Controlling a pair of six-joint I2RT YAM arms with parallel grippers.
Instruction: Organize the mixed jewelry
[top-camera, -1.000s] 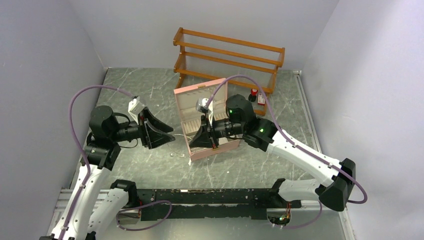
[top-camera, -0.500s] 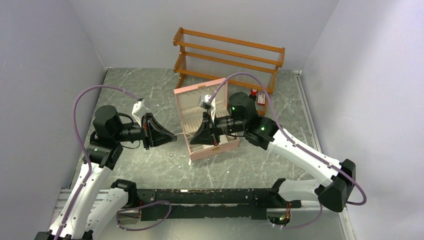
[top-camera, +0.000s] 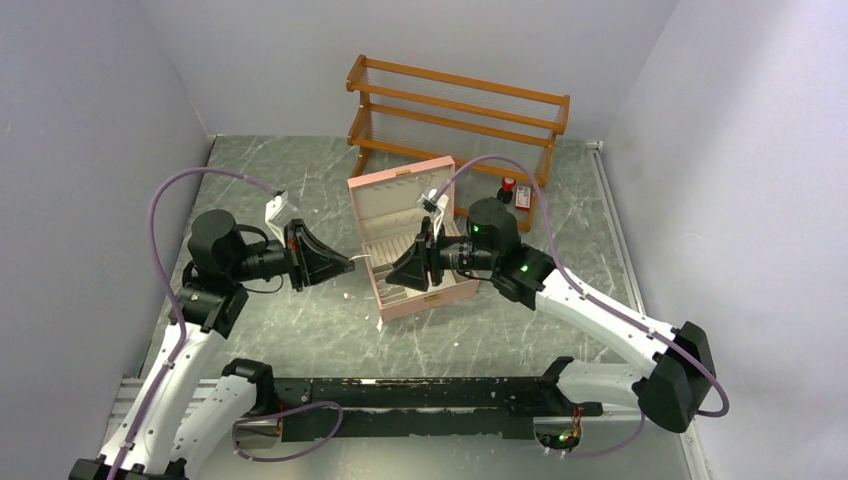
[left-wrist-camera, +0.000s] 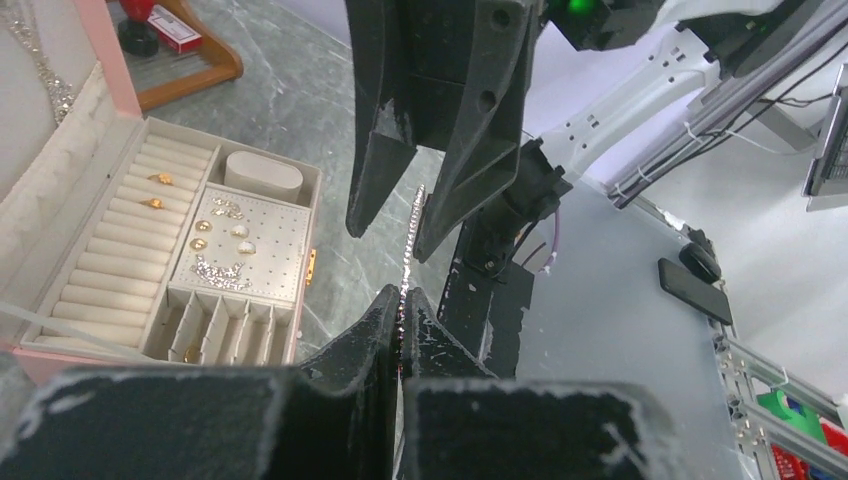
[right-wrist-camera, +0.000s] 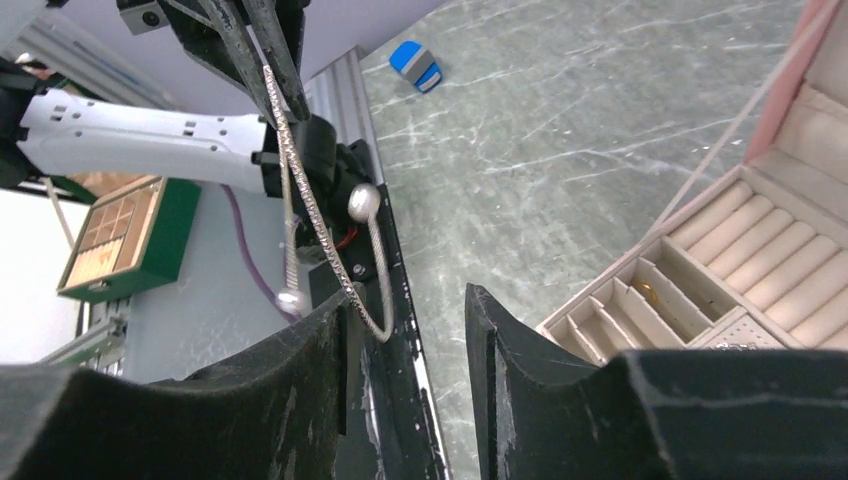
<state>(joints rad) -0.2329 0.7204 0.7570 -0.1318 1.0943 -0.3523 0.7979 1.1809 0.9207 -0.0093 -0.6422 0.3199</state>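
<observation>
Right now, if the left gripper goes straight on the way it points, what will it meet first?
Most likely the right gripper: its open jaws face the left gripper along the chain that the left one pinches.

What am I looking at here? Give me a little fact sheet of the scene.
Setting: grey marbled table, wooden rack at the back
Box: pink box, open, between the arms
Inside: gold rings, small studs
Left jaws: shut on a sparkly chain
Right jaws: open, at the chain's other end
</observation>
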